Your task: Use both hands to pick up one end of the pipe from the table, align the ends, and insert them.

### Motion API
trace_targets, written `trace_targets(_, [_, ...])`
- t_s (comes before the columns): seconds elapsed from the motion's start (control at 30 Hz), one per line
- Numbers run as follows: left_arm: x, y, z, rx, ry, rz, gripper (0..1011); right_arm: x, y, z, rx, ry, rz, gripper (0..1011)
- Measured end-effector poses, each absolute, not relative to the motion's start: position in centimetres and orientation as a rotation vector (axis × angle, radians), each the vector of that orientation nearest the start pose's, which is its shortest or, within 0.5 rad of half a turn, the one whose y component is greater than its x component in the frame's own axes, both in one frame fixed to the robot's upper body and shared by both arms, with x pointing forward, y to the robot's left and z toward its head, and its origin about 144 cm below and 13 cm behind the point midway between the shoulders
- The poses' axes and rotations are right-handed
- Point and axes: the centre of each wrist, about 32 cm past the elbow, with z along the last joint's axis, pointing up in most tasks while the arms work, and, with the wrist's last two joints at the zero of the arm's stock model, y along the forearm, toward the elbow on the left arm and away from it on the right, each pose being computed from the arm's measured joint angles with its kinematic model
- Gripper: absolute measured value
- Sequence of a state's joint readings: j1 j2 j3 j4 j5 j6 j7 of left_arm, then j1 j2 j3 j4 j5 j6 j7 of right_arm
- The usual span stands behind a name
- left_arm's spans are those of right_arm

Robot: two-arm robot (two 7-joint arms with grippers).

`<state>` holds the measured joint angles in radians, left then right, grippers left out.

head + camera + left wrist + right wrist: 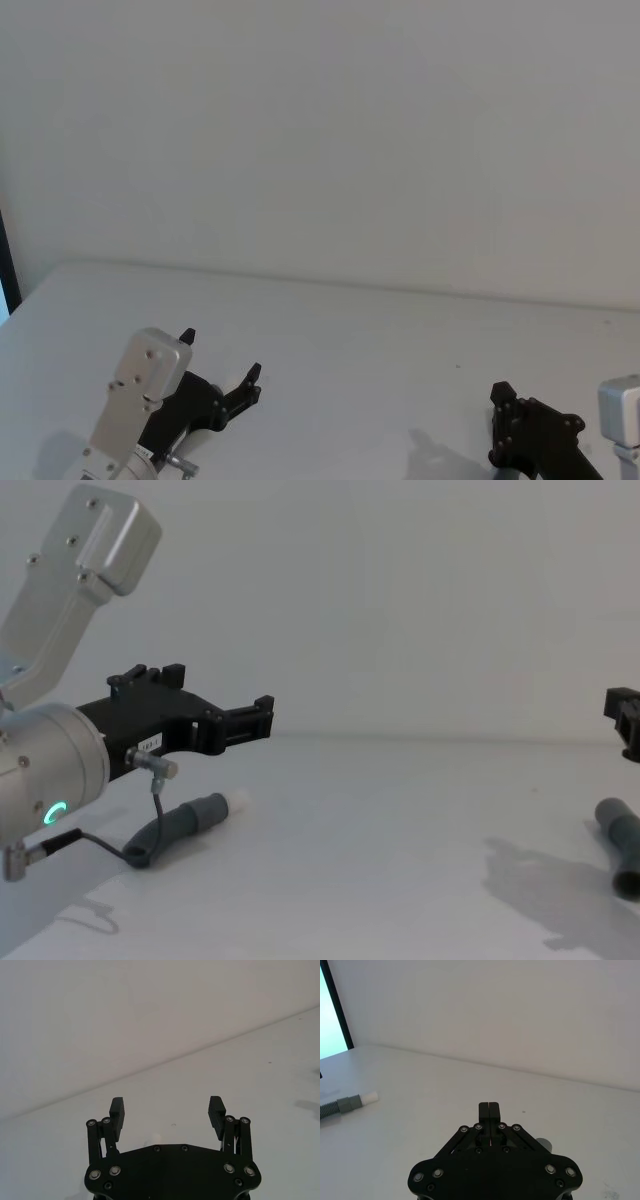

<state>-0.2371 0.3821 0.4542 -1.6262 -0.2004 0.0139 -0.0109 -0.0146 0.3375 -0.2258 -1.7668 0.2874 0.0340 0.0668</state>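
On the table [380, 810], a ribbed grey pipe piece [197, 817] with a white-tipped cuff is being seen lying near the left gripper [167, 1107] — spread wide, empty. The socket piece [622, 848] is lying near the right gripper [490, 1106] — pressed together, empty. The label [148, 743] is unreadable.

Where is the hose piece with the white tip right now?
The white-tipped hose piece lies on the table on the robot's left, below the open left gripper in the chest view, tip toward the middle.

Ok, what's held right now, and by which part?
Nothing: left gripper open, empty; right gripper shut on nothing; white-tipped pipe and socket pipe lie on the table.
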Motion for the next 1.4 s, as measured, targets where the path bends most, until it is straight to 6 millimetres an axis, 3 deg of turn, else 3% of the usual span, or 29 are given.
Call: trace_targets(1.4, [49.20,19.84,120.44,0.061,-0.268,1.124,1002,44.33,-23.71,118.87,0.026,-0.075,-1.229,0])
